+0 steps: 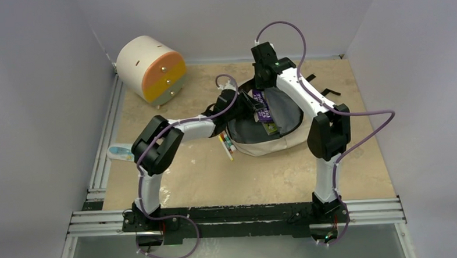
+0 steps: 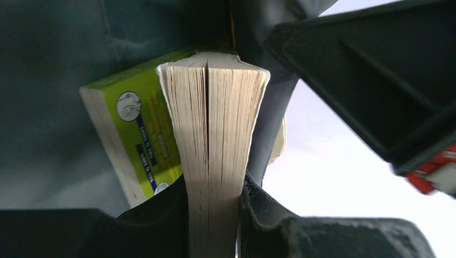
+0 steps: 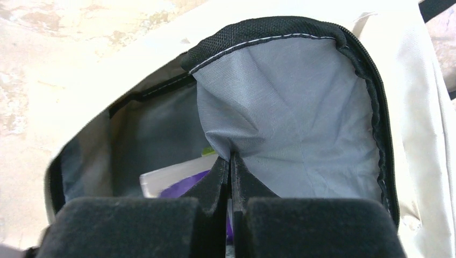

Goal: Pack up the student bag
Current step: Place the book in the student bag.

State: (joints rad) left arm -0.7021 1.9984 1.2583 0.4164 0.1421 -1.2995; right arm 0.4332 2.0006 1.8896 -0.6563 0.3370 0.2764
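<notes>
Student bag — centre of the top view, soft beige fabric, likely light and saggy, best gripped at the zipper rim — right gripper pinching its grey lining, left gripper clamping a thick paperback at its mouth.

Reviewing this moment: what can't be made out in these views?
- Left wrist: the held book shows only its page edge, cover unseen; the green book has print too small to read.
- Right wrist: the right gripper hides most of a purple item inside the student bag.
- Top external: the pens beside the bag are too small to count.
</notes>
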